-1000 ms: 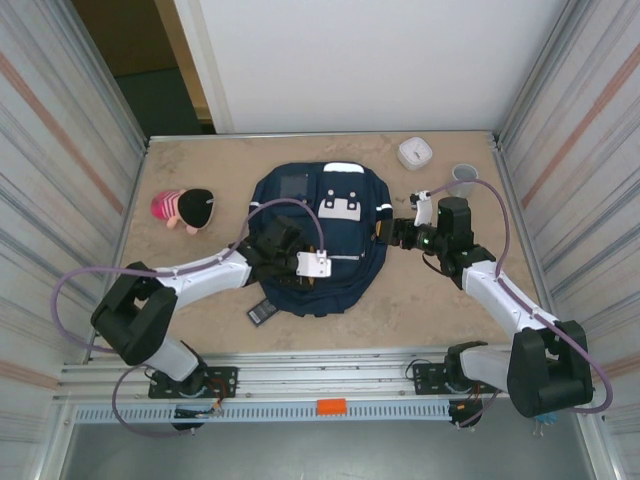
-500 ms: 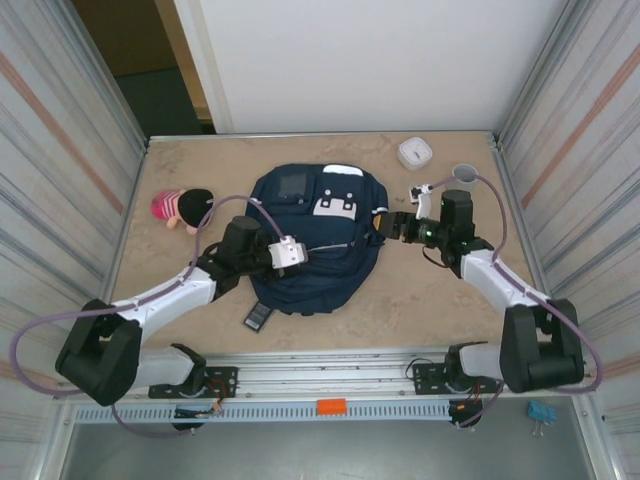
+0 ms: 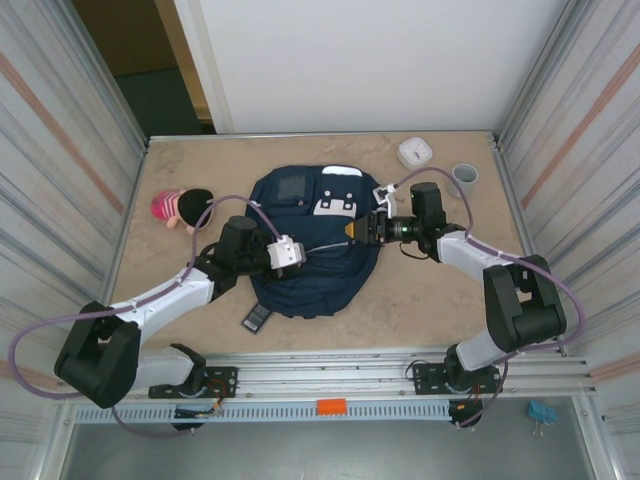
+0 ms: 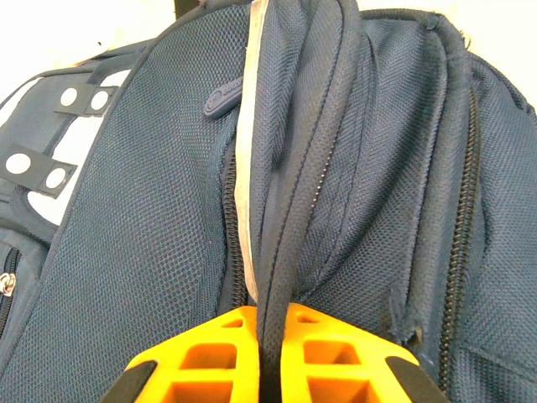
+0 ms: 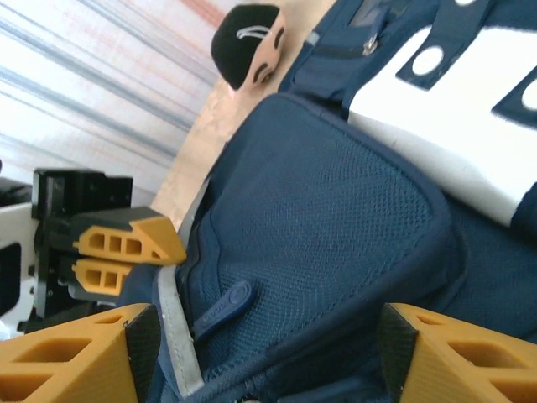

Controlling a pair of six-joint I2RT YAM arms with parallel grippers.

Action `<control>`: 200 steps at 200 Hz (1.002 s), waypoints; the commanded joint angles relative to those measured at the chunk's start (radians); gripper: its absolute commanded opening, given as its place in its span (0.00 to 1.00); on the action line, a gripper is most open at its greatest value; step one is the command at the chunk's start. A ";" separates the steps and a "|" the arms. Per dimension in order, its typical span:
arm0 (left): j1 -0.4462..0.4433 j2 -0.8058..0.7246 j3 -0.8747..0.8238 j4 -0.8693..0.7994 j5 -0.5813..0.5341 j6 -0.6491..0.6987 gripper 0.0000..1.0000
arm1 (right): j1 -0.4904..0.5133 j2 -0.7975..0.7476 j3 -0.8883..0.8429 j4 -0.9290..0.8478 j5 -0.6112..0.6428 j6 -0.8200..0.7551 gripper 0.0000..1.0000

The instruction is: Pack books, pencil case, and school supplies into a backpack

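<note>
Left gripper (image 4: 270, 336) pinches a fold of the navy backpack (image 3: 315, 280), and the right gripper (image 3: 352, 230) is spread over it.

The backpack lies flat in the middle of the table (image 3: 430, 290), with its white patch facing up. In the left wrist view, the orange fingers (image 4: 210, 361) are pressed together on a raised ridge of blue fabric with piping, just beside a zipper. The right gripper has its fingers well apart at the backpack's right edge, near the white patch, and nothing is between them except the mesh fabric below. A small black rectangle (image 3: 257, 317) lies on the table just beside the backpack's near left corner. A plush toy (image 3: 185, 208) lies to the left, well apart from the backpack. A white round device (image 3: 415, 152) and a grey cup (image 3: 463, 178) are at the far right.
</note>
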 commanded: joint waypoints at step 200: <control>0.013 -0.027 0.010 0.118 -0.011 -0.028 0.04 | 0.082 -0.140 -0.016 -0.297 0.019 -0.198 0.35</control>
